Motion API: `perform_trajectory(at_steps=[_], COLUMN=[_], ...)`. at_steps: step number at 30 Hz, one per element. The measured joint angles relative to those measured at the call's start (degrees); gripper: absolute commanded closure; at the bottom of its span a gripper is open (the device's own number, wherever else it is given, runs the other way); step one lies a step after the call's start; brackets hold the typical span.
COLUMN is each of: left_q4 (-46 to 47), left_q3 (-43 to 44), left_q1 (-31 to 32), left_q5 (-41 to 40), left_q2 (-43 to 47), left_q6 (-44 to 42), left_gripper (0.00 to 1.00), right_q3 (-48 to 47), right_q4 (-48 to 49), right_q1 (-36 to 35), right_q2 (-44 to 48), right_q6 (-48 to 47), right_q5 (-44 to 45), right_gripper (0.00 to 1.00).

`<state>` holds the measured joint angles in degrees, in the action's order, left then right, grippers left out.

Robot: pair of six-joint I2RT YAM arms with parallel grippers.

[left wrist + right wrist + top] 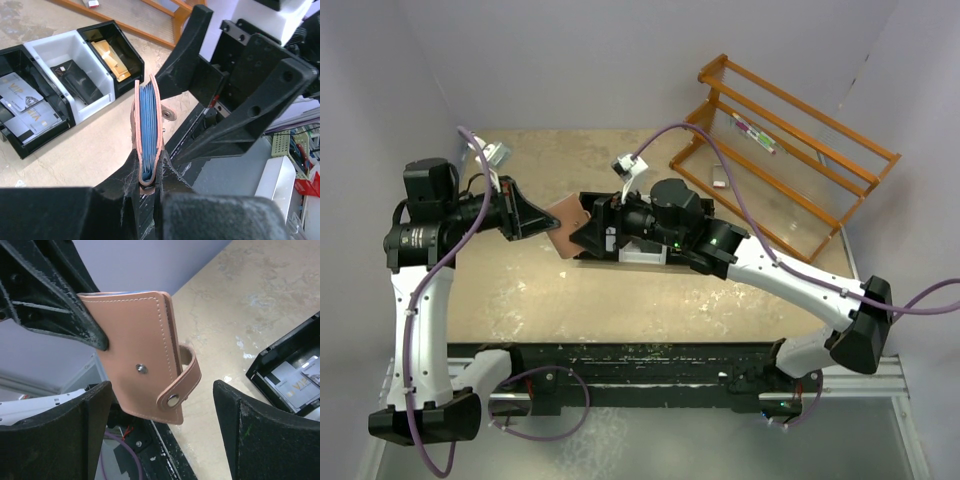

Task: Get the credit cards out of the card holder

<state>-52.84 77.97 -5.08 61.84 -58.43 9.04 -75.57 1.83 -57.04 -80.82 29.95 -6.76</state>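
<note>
Nearest me is the black mounting rail (640, 365) along the near edge of the table (520, 300), with both arms bolted to it. Over on the left, the left claw (146, 172) is pressed together on one end of the flat reddish-brown leather card holder (140, 355) with the light blue lining. It's holding the thing broad side up in the air above the table. The holder's strap curls round the free edge, and its snap sits apart from the stud on the cover.

The right claw (578, 232) is spread wide, one finger on each side of the holder, not touching it as far as I can see.

Under that arm there's a row of small plastic bins. The pale grey and white credit cards (22, 107) lie in a black bin (30, 147). A flat black pouch (75, 80) is in the white bin (95, 107), and tan-yellow paper pieces (112, 57) are in the next black one. Far right stands an orange wooden rack (790, 150).
</note>
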Motion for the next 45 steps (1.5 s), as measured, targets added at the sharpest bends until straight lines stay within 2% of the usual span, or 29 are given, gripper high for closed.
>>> perform_trajectory(at_steps=[9,17,20,24,29,36,41,43,45], left_q4=[0.0,-0.1,0.0,0.0,0.0,0.1,0.1,0.1,0.2], left_q3=[0.6,0.7,0.8,1.3,1.4,2.1,2.1,2.1,2.1], left_q1=[0.0,0.0,0.0,0.0,0.0,0.0,0.0,0.0,0.0], left_q5=[3.3,5.7,6.2,6.6,6.9,7.1,7.4,7.4,7.3], left_q2=[0.7,1.0,1.2,1.3,1.6,1.6,1.7,1.7,1.7], left_q6=[0.0,0.4,0.7,1.2,1.5,2.2,2.4,2.3,2.1], left_gripper=[1.00,1.00,1.00,1.00,1.00,1.00,1.00,1.00,0.87], right_q3=[-0.7,0.0,0.0,0.0,0.0,0.0,-0.1,-0.3,-0.4], right_q4=[-0.2,-0.7,-0.9,-1.6,-2.1,-2.8,-2.6,-2.5,-2.6], right_q1=[0.1,4.0,5.2,5.3,5.3,5.3,5.3,5.3,5.3], right_q2=[-0.5,3.4,4.2,4.1,4.1,4.1,4.1,4.1,4.1], right_q6=[-0.5,-1.6,-1.9,-2.1,-2.2,-2.5,-2.6,-2.7,-2.8], right_q5=[-1.9,-3.4,-3.5,-5.0,-5.7,-5.0,-4.2,-4.2,-4.0], right_gripper=[0.42,0.53,0.54,0.48,0.52,0.75,0.99,1.00,1.00])
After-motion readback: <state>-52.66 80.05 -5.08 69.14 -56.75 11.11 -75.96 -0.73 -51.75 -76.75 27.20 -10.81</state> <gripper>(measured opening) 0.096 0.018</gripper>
